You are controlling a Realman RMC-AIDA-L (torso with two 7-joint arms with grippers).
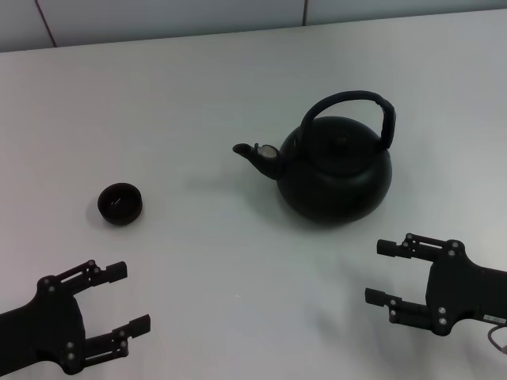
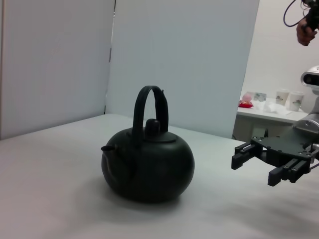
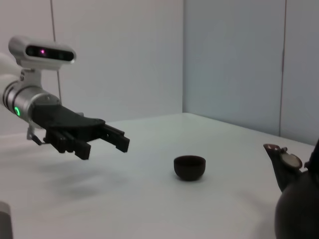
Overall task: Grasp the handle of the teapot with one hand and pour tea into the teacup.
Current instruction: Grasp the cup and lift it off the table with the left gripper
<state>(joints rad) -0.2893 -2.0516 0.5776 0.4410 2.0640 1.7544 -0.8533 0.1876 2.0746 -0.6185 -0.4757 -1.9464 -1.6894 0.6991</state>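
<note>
The round matte black teapot [image 1: 333, 166] stands upright right of the table's middle, its spout [image 1: 252, 152] pointing left and its arched handle [image 1: 364, 107] over the knobbed lid. It also shows in the left wrist view [image 2: 147, 162]. The tiny black teacup [image 1: 120, 203] sits to the left, apart from the teapot, and shows in the right wrist view [image 3: 189, 167]. My left gripper [image 1: 123, 299] is open and empty at the near left. My right gripper [image 1: 380, 272] is open and empty at the near right, in front of the teapot.
The white table [image 1: 198, 95] ends at a light wall behind. In the left wrist view a side table with paper cups [image 2: 289, 99] stands beyond the right arm.
</note>
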